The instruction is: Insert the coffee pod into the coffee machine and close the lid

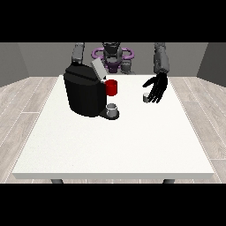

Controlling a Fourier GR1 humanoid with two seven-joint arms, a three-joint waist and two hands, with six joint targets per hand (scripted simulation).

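A black coffee machine [84, 92] stands on the white table [114, 141] at the view's left, its grey lid [99, 69] tilted up and open. A red part [112, 87] juts from its front, over a small grey cup [112, 109] on the machine's base. The small grey coffee pod [145, 97] stands on the table to the right. The hand at the view's right [157, 88] hangs just beside the pod with its fingers spread and pointing down, open, holding nothing. The other arm [78, 53] drops behind the machine and its hand is hidden.
The table's near half stretches bare toward the camera. Wooden floor surrounds the table on both sides. The robot's torso [112, 55] stands behind the far edge.
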